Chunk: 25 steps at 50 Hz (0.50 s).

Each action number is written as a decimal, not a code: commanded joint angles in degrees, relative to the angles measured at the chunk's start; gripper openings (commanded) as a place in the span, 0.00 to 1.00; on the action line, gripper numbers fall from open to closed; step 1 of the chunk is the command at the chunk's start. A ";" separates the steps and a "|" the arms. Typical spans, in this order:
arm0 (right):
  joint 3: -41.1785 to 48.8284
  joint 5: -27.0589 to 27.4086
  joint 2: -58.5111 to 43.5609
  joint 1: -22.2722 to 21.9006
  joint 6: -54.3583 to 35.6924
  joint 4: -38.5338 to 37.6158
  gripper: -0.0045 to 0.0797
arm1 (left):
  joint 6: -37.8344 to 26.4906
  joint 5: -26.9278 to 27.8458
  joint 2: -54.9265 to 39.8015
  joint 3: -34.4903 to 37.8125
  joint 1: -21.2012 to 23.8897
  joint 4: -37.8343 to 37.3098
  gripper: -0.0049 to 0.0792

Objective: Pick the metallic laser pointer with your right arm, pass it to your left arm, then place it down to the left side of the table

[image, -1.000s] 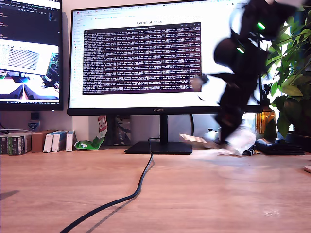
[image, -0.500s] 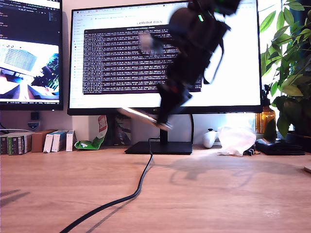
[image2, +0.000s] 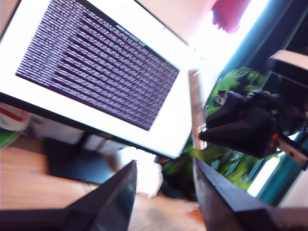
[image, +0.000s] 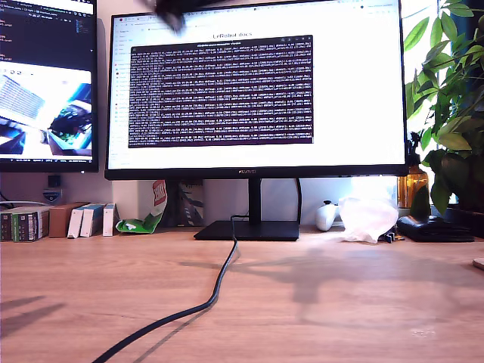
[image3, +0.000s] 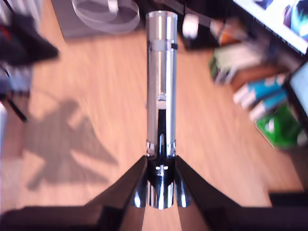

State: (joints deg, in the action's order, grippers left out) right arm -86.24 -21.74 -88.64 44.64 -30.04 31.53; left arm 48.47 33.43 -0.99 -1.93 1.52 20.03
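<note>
Laser pointer clamped in my second gripper by tail only; my first gripper apart, empty. Risk: pointer pivots, drops at handover.

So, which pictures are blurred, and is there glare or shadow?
Exterior view: sharp, the monitor glaring white, soft arm shadows on the table. First wrist view: motion-blurred, window light washed out. Second wrist view: background smeared, the pointer fairly sharp with bright streaks.
</note>
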 commanded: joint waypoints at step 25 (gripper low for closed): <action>-0.13 -4.55 -0.66 11.85 4.83 -5.38 0.04 | 7.10 1.51 -1.99 -0.35 0.15 13.84 0.47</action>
State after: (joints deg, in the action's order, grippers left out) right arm -86.24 -26.02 -88.73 55.53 -25.50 26.65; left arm 55.37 34.57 -1.91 -2.09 1.52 32.82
